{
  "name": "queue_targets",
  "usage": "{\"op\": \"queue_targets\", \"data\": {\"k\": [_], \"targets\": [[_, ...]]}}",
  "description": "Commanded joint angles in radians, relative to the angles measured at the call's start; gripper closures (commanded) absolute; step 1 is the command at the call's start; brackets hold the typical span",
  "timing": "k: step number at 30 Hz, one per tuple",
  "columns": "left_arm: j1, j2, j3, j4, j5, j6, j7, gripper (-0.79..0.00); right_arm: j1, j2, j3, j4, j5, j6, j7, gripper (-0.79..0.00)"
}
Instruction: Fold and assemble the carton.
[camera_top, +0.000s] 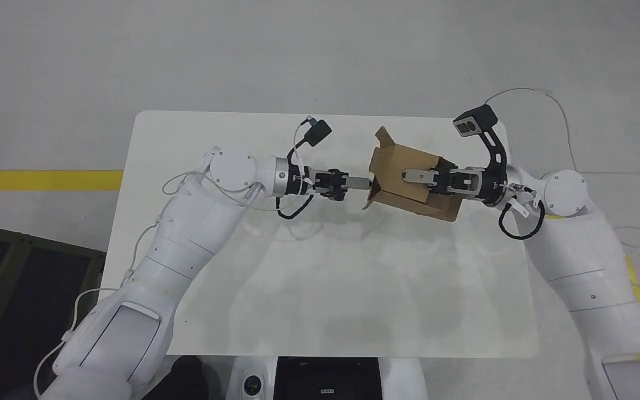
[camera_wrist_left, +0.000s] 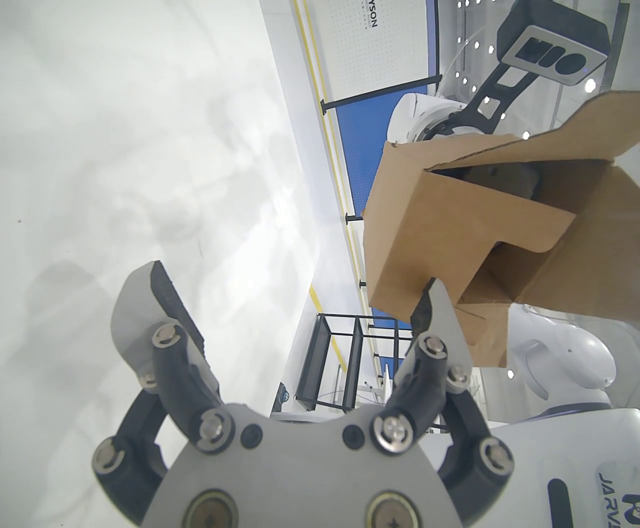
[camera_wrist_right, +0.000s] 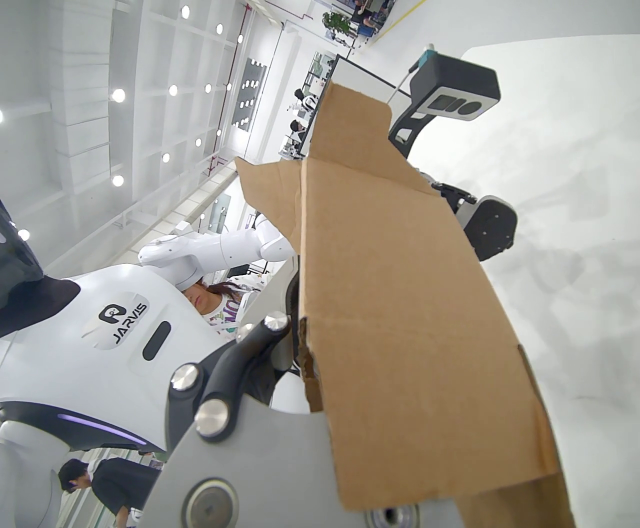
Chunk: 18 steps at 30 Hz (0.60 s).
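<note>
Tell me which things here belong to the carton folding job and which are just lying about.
Part of the job: carton, right claw gripping it, left claw open by its edge.
Just about: white table, black rack in the room behind.

Robotics lab or test hall, indoor. White desk (camera_top: 200, 300) on grey floor (camera_top: 300, 50) crossed by a yellow line (camera_top: 60, 180). High white ceiling (camera_wrist_right: 75, 60), rows of round lamps (camera_wrist_right: 118, 95). Perforated white wall panel (camera_wrist_left: 395, 55) beside a blue wall band (camera_wrist_left: 370, 130). Black metal rack (camera_wrist_left: 354, 360) in the background.
</note>
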Motion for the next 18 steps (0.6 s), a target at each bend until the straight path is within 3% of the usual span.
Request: {"op": "queue_targets", "data": {"k": [1,18], "targets": [[-0.004,-0.001,0.0,0.002,-0.002,-0.001,0.004,-0.785,0.003,-0.002,-0.006,-0.001,0.0,0.001,0.001,0.0],[-0.017,-0.002,-0.003,0.005,-0.012,-0.01,0.012,-0.785,0.01,-0.006,-0.031,-0.019,-0.004,0.011,0.011,0.0]]}}
